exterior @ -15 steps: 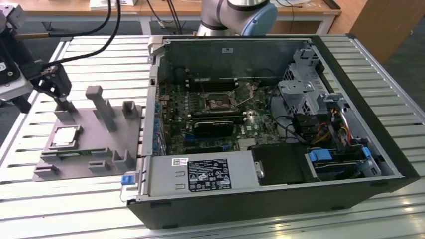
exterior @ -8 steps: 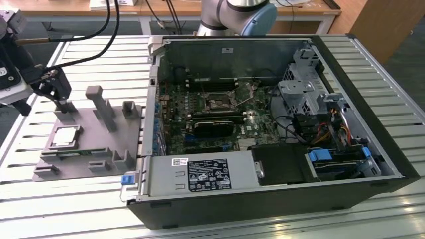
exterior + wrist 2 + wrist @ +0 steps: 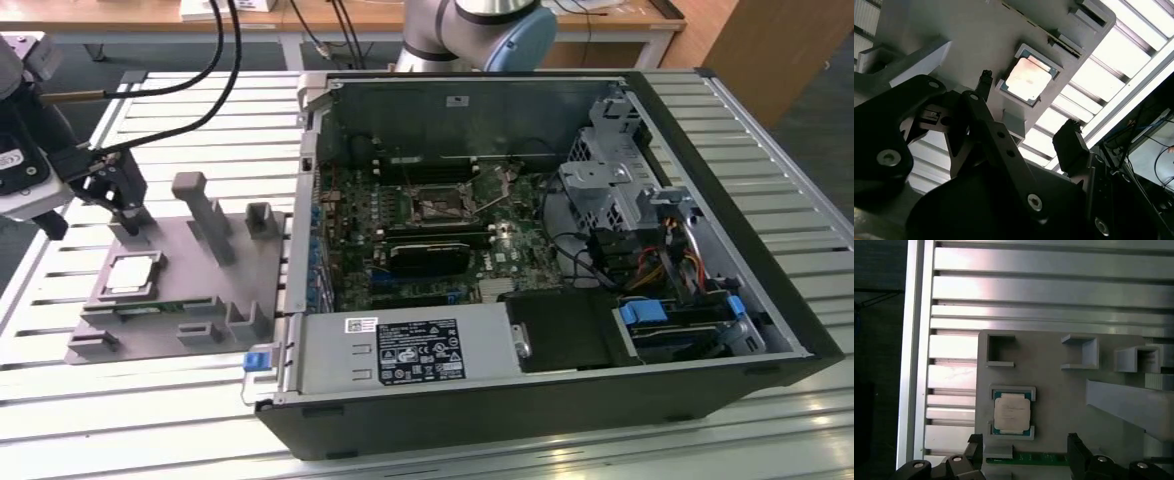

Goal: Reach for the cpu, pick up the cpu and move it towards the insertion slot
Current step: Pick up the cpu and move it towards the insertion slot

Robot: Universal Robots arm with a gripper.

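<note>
Open and empty near the cpu (image 3: pixel 1012 412), the pincer (image 3: pixel 1023 442) could, if lowered off-centre, snag the grey holder (image 3: pixel 1064 390) and tilt the cpu.

Exterior view: taken from above the open side of the computer case (image 3: pixel 534 250), angled downward, set far enough back that the whole case, the slatted table (image 3: pixel 214 150) and the grey fixture plate (image 3: pixel 187 285) at the exterior view's left are covered. First wrist view: directed almost straight down on the fixture plate from close range, the cpu (image 3: pixel 1012 412) being seen squarely. Second wrist view: aimed obliquely, strongly rolled, past the gripper (image 3: pixel 1027 104) linkages at the same fixture plate. Fixture plate and cpu are shared by all three views.
</note>
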